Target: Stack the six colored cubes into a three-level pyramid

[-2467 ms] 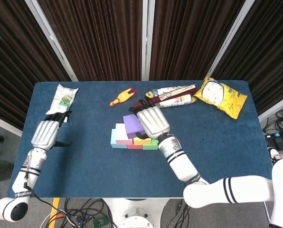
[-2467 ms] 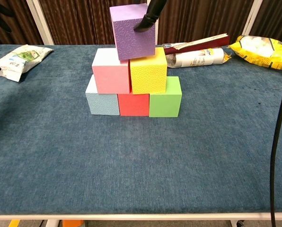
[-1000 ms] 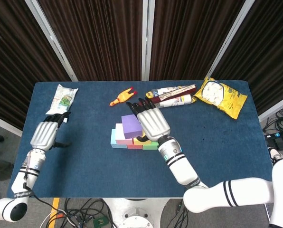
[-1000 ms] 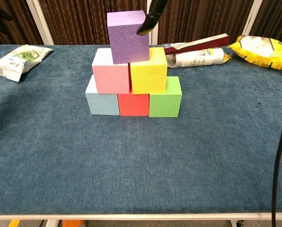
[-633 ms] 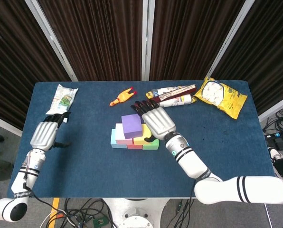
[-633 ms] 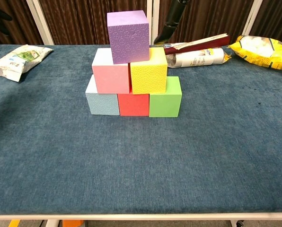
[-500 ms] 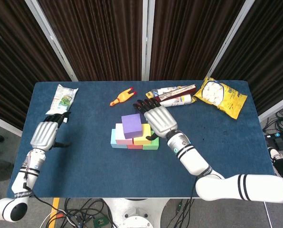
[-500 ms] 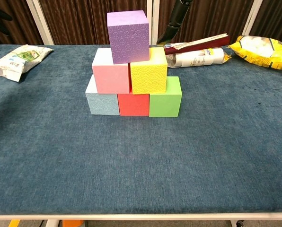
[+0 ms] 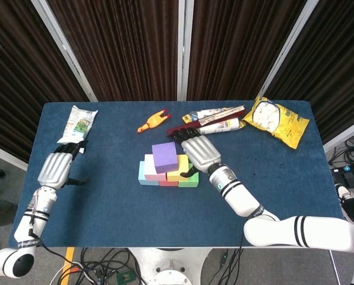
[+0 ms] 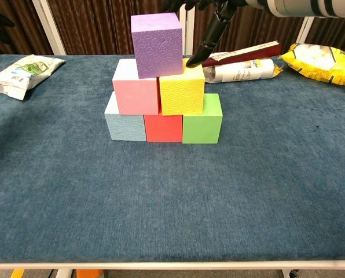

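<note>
The six cubes stand as a pyramid at the table's middle. Light blue (image 10: 125, 124), red (image 10: 164, 127) and green (image 10: 202, 119) cubes form the bottom row. Pink (image 10: 135, 87) and yellow (image 10: 182, 87) cubes sit on them, and the purple cube (image 10: 156, 45) (image 9: 164, 157) tops the stack. My right hand (image 9: 199, 153) hovers open just right of the purple cube, holding nothing. One of its fingertips (image 10: 193, 59) reaches down to the yellow cube's back top edge. My left hand (image 9: 57, 167) rests open at the table's left side, far from the cubes.
A white snack packet (image 9: 79, 122) lies at the far left. A rubber chicken (image 9: 153, 122), a white tube with a dark red box (image 10: 239, 66) and a yellow bag (image 9: 275, 120) lie along the back edge behind the pyramid.
The purple cube went from tilted in my right hand to sitting flat on the pink and yellow cubes. The right hand let go, drew off to the right, then dipped toward the yellow cube.
</note>
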You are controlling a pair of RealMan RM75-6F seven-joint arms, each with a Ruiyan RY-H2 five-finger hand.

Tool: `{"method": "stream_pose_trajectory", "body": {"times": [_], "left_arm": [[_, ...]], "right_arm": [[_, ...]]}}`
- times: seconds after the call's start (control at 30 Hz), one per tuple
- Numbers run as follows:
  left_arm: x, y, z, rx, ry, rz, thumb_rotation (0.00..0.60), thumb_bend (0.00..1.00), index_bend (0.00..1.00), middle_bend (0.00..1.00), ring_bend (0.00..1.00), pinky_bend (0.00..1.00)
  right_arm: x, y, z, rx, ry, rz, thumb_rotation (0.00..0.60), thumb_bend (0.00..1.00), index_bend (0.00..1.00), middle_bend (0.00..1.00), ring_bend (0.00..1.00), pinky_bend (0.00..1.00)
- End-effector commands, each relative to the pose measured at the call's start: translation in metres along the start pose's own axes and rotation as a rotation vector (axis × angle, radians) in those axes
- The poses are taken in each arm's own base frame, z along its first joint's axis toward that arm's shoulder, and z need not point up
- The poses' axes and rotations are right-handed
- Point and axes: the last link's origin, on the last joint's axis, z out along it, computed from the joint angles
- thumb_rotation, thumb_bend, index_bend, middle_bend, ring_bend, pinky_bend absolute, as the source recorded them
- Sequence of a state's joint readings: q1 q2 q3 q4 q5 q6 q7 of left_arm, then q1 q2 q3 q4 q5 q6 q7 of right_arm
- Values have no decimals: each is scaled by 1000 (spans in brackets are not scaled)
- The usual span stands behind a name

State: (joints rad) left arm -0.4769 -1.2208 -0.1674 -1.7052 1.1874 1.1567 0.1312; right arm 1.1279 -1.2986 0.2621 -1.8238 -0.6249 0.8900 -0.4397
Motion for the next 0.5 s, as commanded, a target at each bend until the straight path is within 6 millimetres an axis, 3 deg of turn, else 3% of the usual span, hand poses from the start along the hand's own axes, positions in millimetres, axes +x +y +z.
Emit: {"method": "stream_pose_trajectory", "body": {"times": [0.03, 0.5], "left_arm": [[0, 0, 0, 0, 1, -1, 600, 44, 136, 198, 131, 193], [0, -3, 0, 6, 2, -11, 600, 43, 136, 197, 131, 193]], "right_arm": [[-2, 0, 4, 3, 9, 13, 600, 0, 160, 95, 0, 0], [-9, -7, 13, 5, 58, 67, 600, 33, 370, 155, 0, 0]]}}
